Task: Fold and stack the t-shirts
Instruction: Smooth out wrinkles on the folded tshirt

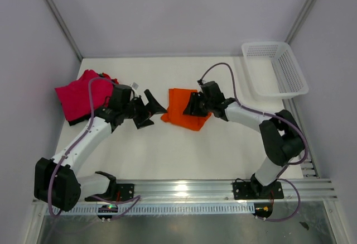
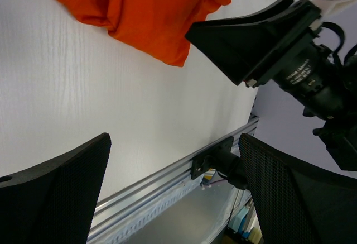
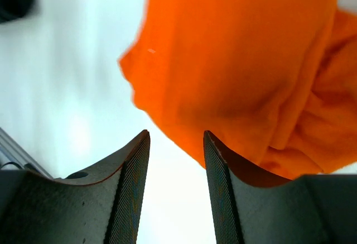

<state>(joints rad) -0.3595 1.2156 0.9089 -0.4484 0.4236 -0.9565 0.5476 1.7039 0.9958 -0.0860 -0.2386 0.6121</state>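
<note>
Where the silver aluminium rail (image 1: 184, 189) ran along the near edge of the white desk (image 1: 184, 149), both arms reached away from their bases toward the middle. The left gripper (image 1: 152, 113) hovered over bare desk with its jaws spread wide and nothing between them, pointing toward the bright orange cloth t-shirt (image 1: 175, 110) just beside it. That shirt lay near the centre of the desk as a loosely folded, rumpled patch. The right gripper (image 3: 175, 135) sat low over its right part; its jaws stood partly apart, white desk showed in the gap between them, and no cloth was clamped there, though in the right wrist view the shirt lay on the desk below the raised fingers (image 3: 223, 182). Further left and slightly farther back, the magenta-pink cloth t-shirt (image 1: 78, 96) lay crumpled near the left wall, well apart from the orange one. In the far right corner stood the white plastic mesh basket (image 1: 291, 71).
</note>
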